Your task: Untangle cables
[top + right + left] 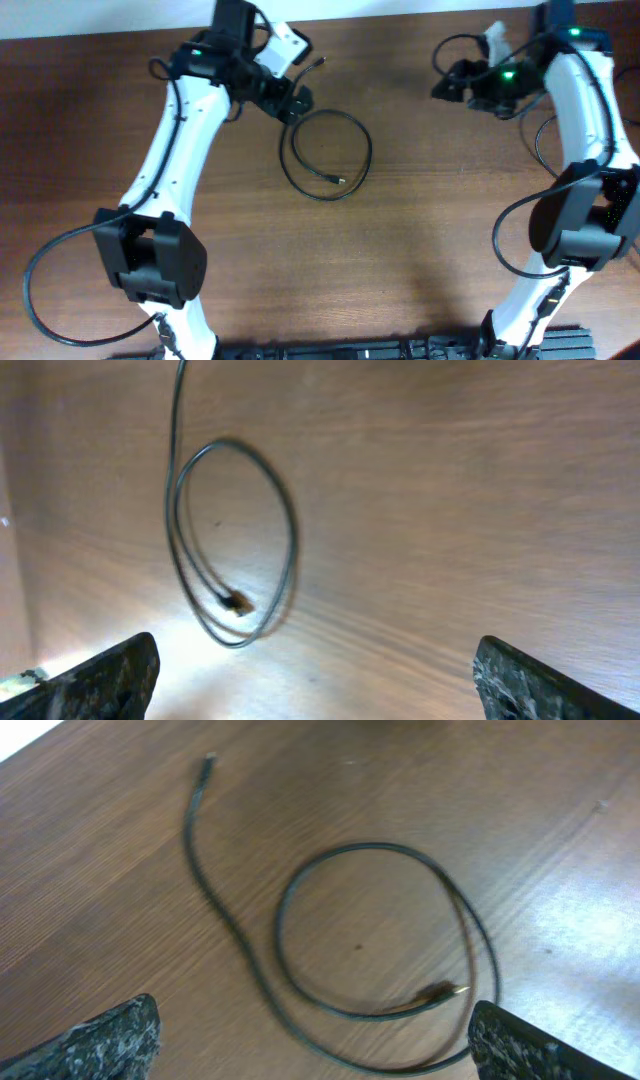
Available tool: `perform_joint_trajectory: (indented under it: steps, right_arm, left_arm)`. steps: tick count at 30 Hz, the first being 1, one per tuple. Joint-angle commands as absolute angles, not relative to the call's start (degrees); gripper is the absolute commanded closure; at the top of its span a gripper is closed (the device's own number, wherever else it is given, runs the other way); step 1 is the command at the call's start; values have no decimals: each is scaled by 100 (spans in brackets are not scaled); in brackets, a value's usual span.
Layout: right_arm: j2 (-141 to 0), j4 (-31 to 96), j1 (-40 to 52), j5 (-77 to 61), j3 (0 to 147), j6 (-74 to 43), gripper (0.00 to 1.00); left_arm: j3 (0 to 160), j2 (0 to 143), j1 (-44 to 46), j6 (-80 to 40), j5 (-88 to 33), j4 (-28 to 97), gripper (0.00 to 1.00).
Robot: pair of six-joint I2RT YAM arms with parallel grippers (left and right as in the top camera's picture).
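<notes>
One thin black cable [330, 150] lies on the wooden table in a loose loop, one plug end inside the loop [338, 181] and the other end running up toward the back [318, 63]. It shows in the left wrist view [380, 930] and in the right wrist view [235, 540]. My left gripper [290, 100] hovers open and empty just left of the loop's top; its fingertips frame the cable [310, 1045]. My right gripper [455, 82] is open and empty at the back right, apart from the cable [315, 680].
The table's back edge runs close behind both grippers. Thicker black arm wires hang around the left base [60, 290] and right arm [520, 225]. A dark rail lies along the front edge [400, 350].
</notes>
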State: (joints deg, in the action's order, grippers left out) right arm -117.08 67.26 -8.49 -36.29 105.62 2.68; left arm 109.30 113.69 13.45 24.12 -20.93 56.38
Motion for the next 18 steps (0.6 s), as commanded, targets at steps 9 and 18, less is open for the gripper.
perform_joint_trajectory:
  steps: [9, 18]
  right_arm:
    - [-11749, 5765, 915, -2711, 9351, -1662, 2]
    - [-11749, 5170, 1474, -2705, 8615, -2460, 5]
  left_arm:
    - [10956, 11192, 676, 2318, -2112, 5819, 1]
    - [10958, 11194, 648, 2320, -2112, 5817, 1]
